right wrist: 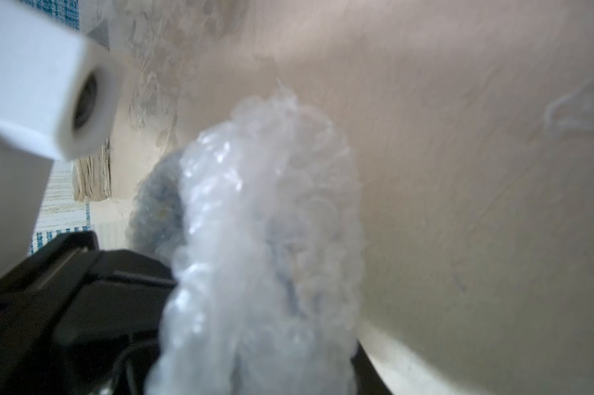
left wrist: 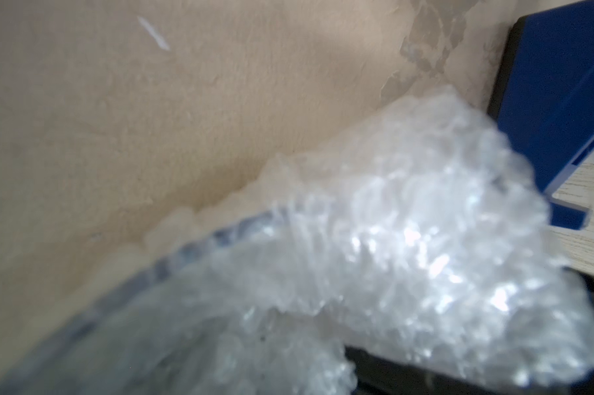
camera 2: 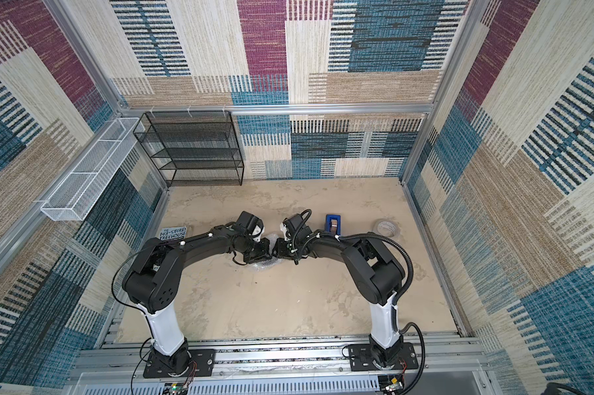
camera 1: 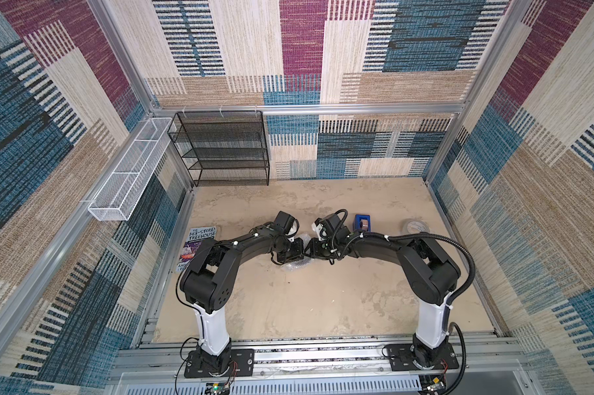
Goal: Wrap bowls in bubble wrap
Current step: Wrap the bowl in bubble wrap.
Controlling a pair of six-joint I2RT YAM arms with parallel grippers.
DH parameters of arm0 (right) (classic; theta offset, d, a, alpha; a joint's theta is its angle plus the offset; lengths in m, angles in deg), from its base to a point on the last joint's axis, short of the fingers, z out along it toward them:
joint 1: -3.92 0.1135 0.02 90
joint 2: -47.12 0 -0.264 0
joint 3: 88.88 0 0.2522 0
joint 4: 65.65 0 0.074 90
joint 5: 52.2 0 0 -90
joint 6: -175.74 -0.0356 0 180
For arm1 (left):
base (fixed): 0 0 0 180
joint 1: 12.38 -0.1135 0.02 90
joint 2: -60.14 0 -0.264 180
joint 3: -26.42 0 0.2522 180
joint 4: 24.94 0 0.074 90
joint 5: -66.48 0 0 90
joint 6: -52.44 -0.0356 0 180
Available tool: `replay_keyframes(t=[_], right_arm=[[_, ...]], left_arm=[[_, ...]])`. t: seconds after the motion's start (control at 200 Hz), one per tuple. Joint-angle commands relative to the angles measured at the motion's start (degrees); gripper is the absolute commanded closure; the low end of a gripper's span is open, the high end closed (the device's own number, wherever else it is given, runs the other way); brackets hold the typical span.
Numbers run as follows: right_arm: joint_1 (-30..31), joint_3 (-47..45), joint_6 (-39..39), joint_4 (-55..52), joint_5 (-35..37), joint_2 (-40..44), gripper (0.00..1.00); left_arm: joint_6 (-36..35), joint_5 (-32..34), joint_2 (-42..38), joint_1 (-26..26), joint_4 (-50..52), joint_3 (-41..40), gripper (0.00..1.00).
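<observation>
The bubble wrap [camera 1: 297, 266] [camera 2: 266, 265] is bunched into a small bundle mid-table, under both grippers. The bowl is wrapped inside. Only a blurred blue rim [left wrist: 200, 249] and a blue-grey patch [right wrist: 158, 205] show through the plastic. My left gripper [camera 1: 294, 253] points down onto the bundle from the left. In the left wrist view the bubble wrap [left wrist: 391, 239] rises over its jaws, and the gripper is shut on it. My right gripper [camera 1: 314, 252] meets it from the right. The bubble wrap [right wrist: 254, 239] hides its jaws in the right wrist view.
A blue tape dispenser [camera 1: 362, 224] [left wrist: 562, 102] stands just behind the right gripper, and a whitish tape roll [camera 1: 415, 227] lies further right. A book [camera 1: 196, 246] lies at the table's left edge. A black mesh shelf [camera 1: 223, 147] and a white wire basket [camera 1: 128, 171] are at the back left.
</observation>
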Motion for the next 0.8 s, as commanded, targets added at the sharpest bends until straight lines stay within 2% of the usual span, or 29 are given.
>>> replay_keyframes(t=[0.0, 0.185, 0.285, 0.441, 0.566, 0.796], right_arm=[[0.32, -0.1, 0.52, 1.91, -8.59, 2.17, 0.63], [-1.37, -2.37, 1.46, 0.76, -7.1, 7.03, 0.56], [-2.89, -3.62, 2.89, 0.46, -6.16, 8.72, 0.46], [-4.6, -2.91, 6.3, -0.61, -4.02, 9.37, 0.37], [-6.1, -0.45, 9.23, -2.3, -1.58, 6.8, 0.36], [-6.76, 0.81, 12.38, 1.52, -8.29, 1.13, 0.39]], left_arm=[[-2.81, 2.11, 0.63, 0.19, 2.45, 0.69, 1.0], [-4.12, 1.96, 1.07, 0.15, 3.65, 1.26, 1.0], [-4.72, 2.51, 1.04, 0.26, 4.26, 1.92, 1.0], [-5.38, 2.27, 1.31, 0.45, 5.23, 3.1, 1.0], [-5.76, 2.29, 1.42, 0.53, 5.51, 3.32, 1.0], [-6.26, 2.01, 1.63, 0.71, 5.5, 3.45, 1.0]])
